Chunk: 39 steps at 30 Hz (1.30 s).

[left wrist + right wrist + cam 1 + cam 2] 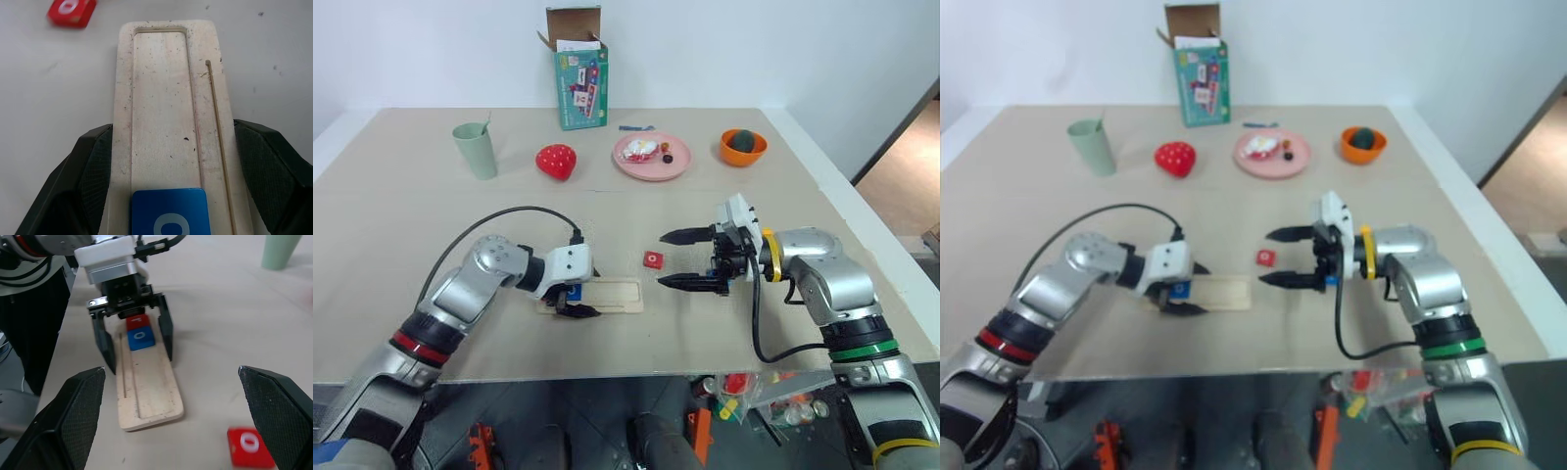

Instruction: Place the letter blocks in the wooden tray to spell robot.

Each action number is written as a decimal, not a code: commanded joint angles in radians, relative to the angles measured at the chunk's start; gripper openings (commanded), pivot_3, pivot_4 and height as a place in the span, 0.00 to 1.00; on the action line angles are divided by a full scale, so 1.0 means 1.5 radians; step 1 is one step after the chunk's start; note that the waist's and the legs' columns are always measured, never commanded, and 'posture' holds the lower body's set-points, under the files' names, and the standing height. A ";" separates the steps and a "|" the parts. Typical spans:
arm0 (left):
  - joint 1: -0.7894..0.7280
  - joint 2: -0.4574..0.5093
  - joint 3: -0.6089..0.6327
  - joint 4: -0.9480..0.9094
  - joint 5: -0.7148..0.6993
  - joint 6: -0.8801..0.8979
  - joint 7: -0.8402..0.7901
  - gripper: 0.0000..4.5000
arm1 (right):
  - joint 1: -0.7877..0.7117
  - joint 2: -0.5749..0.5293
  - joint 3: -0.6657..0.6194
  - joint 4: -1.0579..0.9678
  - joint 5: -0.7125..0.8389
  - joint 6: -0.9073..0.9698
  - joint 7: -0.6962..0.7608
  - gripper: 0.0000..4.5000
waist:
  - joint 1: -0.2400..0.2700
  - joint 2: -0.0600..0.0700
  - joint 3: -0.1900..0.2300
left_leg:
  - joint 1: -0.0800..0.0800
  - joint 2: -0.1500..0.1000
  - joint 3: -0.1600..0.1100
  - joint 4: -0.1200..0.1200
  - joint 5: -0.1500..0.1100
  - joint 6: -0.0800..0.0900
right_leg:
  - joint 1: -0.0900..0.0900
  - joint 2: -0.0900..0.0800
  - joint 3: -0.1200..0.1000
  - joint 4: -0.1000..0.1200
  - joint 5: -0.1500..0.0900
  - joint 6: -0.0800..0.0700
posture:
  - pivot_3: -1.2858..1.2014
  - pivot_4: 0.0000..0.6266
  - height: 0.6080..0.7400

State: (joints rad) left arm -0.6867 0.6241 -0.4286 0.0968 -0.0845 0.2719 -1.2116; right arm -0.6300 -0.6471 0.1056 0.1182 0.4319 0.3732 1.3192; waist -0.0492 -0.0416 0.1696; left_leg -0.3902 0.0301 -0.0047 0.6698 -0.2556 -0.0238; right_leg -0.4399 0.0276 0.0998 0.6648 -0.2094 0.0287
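The wooden tray [612, 294] lies flat near the table's front. At its left end sit a red letter block [134, 323] and, beside it, a blue "o" block [168, 213]. My left gripper [141, 363] is closed on the tray, one finger on each side of it just past the blue block. Another red "o" block [652, 259] lies loose on the table right of the tray. My right gripper [662, 259] hovers wide open and level, pointing left, with its fingertips just short of that block.
Along the back stand a green cup [476, 149], a red strawberry toy [556, 161], a pink plate [651, 168] with small items, an orange bowl [743, 147] and an open cardboard box [579, 78]. The table's front edge runs close below the tray.
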 commanded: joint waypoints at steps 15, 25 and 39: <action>-0.040 -0.084 0.019 0.060 0.027 0.050 0.020 0.71 | 0.028 -0.010 -0.029 -0.052 0.004 -0.017 -0.027 1.00 | 0.000 0.000 0.000 | 0.000 0.000 0.000 0.000 0.000 0.000 | 0.000 0.000 0.000 0.000 0.000 0.001 | 0.52 0.24 1.00; -0.022 -0.070 0.009 0.040 0.032 0.023 -0.006 0.71 | 0.014 0.002 -0.021 -0.023 -0.006 -0.037 -0.028 1.00 | 0.000 0.000 0.000 | 0.000 0.000 0.000 0.000 0.000 0.000 | 0.000 0.000 0.000 0.000 0.000 0.000 | 0.52 0.24 1.00; -0.033 -0.037 0.122 -0.058 -0.081 0.079 -0.023 0.99 | -0.010 0.005 -0.095 0.042 0.002 -0.032 -0.120 1.00 | 0.000 0.001 0.001 | -0.001 0.000 0.000 0.000 0.000 0.000 | 0.000 0.000 0.000 0.000 0.000 0.001 | 0.52 0.24 1.00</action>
State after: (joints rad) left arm -0.7228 0.5647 -0.3253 0.0807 -0.1272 0.3573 -1.2373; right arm -0.6147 -0.6301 0.0131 0.1883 0.4228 0.3212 1.1734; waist -0.0489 -0.0408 0.1710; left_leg -0.3912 0.0301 -0.0047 0.6702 -0.2559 -0.0232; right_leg -0.4404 0.0273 0.1003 0.6652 -0.2097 0.0296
